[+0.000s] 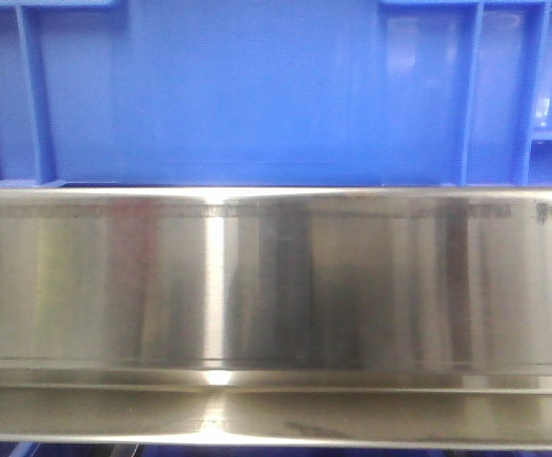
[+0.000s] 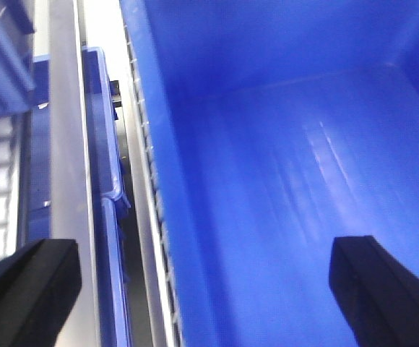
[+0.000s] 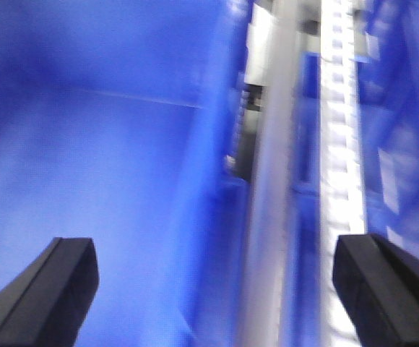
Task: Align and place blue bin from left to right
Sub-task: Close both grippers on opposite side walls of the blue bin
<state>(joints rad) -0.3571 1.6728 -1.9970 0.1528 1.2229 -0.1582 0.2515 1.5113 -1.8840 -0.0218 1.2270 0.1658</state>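
Front view: the blue bin [image 1: 257, 95] is sitting straight ahead. Its long side is running left to right and overfilling the frame. A polished steel rail [image 1: 276, 276] is lying across just below and in front of it.

My left gripper [image 2: 202, 289] is spread wide and gripping nothing. It is hovering over the bin's open top, looking down. One finger is hanging outside, over the rail; the other is hanging over the bin's bare floor. The wall rim is passing between them, nearer the outer finger. A second blue crate [image 2: 102, 144] is showing just beside the rail.

My right gripper [image 3: 217, 296] is likewise spread wide and empty. The view is blurring, but the bin's interior is lying to one side and the rail to the other, with the wall running up between the fingers.

Judgement: both arms are sitting about equally near, each straddling a wall alongside the rail. I cannot tell whether the fingers are reaching below the rim. The coming move is hinging on that wall lying between the jaws. Closing should pinch it, and then the bin can be shifted rightwards along its long axis.
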